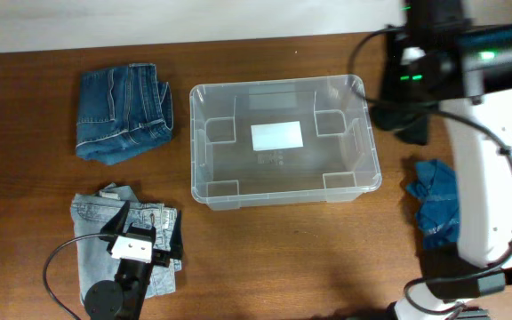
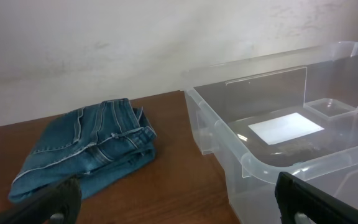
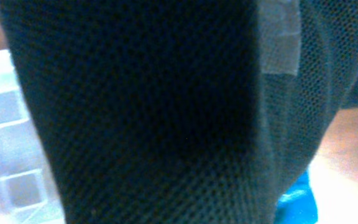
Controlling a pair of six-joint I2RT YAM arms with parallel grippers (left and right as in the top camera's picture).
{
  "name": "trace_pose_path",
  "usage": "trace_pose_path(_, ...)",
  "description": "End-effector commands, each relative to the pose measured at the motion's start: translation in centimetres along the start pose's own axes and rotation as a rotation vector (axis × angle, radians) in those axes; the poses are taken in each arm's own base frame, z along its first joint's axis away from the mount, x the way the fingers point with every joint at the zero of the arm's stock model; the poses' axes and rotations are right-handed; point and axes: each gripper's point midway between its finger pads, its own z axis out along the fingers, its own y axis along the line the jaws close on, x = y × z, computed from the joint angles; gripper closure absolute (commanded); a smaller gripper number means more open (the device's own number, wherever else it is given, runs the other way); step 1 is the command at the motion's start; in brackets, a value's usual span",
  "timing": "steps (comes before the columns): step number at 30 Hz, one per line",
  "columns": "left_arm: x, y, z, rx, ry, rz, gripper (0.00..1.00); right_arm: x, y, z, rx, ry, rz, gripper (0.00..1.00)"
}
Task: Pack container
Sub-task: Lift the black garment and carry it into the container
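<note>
The container [image 1: 283, 142] is a clear plastic bin with a white label on its base, standing empty at the table's middle. It also shows in the left wrist view [image 2: 291, 143]. My left gripper [image 1: 145, 227] hovers open and empty [image 2: 179, 199] over a folded pair of light jeans [image 1: 96, 222] at the front left. My right gripper [image 1: 413, 67] is beyond the container's right end and holds up a dark mesh garment [image 1: 413, 124]. That garment [image 3: 154, 112] fills the right wrist view and hides the fingers.
A folded pair of dark blue jeans [image 1: 123, 111] lies at the back left, left of the container, and shows in the left wrist view [image 2: 86, 149]. A crumpled bright blue garment [image 1: 438, 200] lies on the table at the right, beside the right arm.
</note>
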Motion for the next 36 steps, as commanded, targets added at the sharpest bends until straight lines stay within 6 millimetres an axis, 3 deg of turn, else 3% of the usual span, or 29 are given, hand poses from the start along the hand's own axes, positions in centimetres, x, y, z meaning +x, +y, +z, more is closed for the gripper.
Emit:
trace_pose_path(1,0.2,0.0,0.0,-0.001,0.002,0.016,0.01,1.0,4.6,0.6,-0.045,0.011,0.013,0.85)
trace_pose_path(2,0.2,0.0,0.0,-0.001,0.002,0.016,0.01,1.5,6.5,1.0,-0.058,0.019,-0.015,0.86)
trace_pose_path(7,0.2,0.0,0.0,-0.001,0.002,0.016,0.01,3.2,12.3,3.9,-0.069,0.064,-0.104,0.85)
trace_pose_path(17,0.2,0.0,0.0,-0.001,0.002,0.016,0.01,7.6,20.3,12.2,-0.043,0.185,-0.24,0.85)
trace_pose_path(26,0.2,0.0,0.0,-0.001,0.002,0.016,0.01,10.0,24.1,17.1,-0.044,0.215,-0.292,0.85)
trace_pose_path(36,0.2,0.0,0.0,-0.001,0.002,0.016,0.01,10.1,26.3,18.6,-0.092,0.194,-0.289,0.8)
